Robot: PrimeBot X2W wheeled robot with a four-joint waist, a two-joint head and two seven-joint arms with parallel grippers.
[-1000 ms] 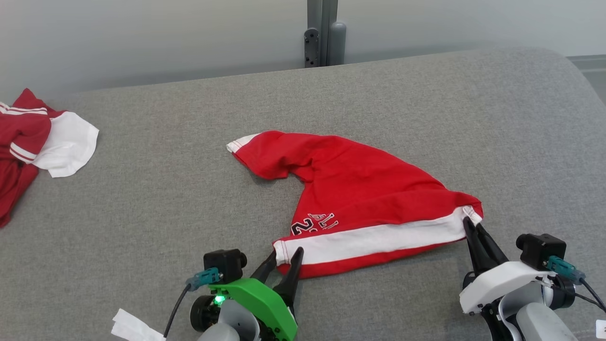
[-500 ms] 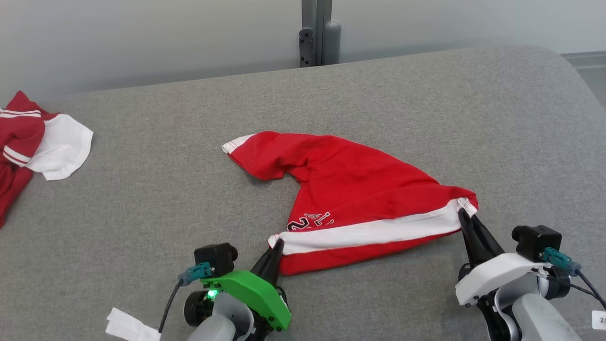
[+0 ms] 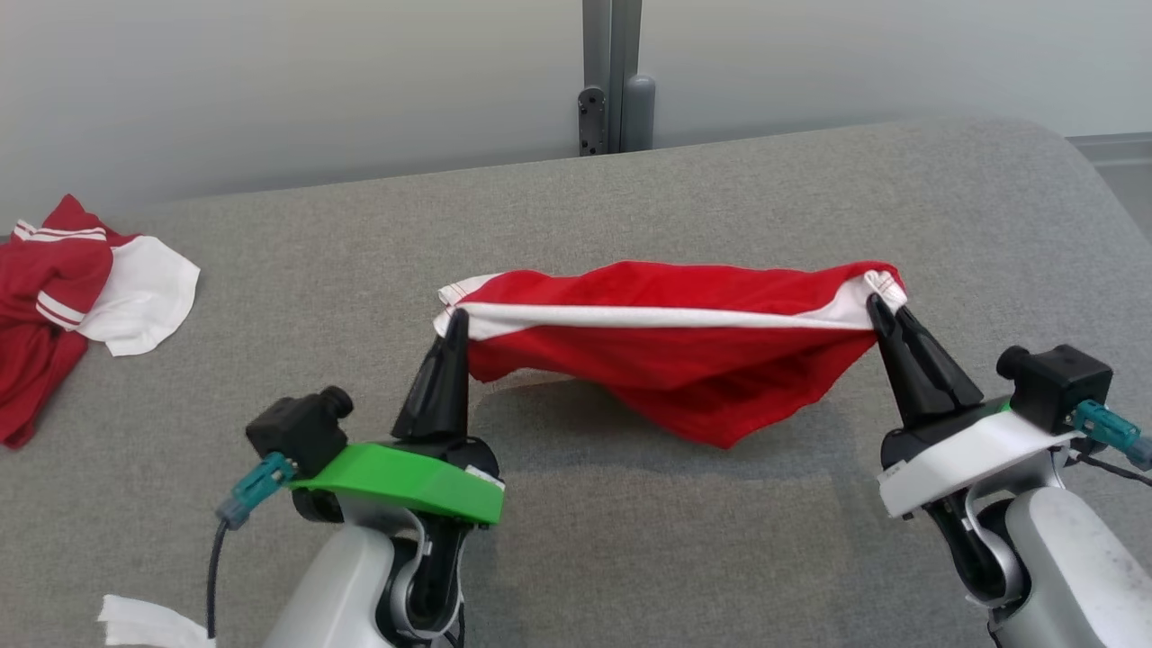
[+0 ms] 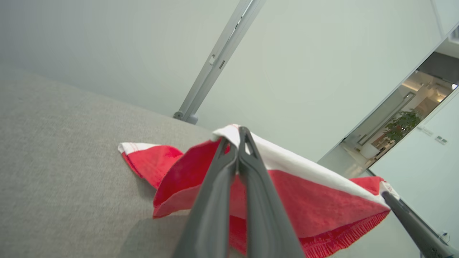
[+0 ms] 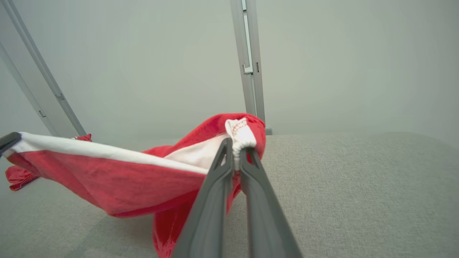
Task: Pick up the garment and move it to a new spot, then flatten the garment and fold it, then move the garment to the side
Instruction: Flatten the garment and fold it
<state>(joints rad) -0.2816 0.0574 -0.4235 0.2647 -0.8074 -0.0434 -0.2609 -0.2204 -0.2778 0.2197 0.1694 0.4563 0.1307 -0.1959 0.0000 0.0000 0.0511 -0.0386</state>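
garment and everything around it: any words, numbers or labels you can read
None can be read.
Garment: red with a white band on the side that shows, no print in sight.
Paper scrap: blank as far as it shows.
Wall plates, left wrist view: too small to read.

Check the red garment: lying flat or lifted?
Lifted: red garment stretched between left pincer and right pincer, both shut on its white band, middle sagging. Cannot tell whether it clears the surface.
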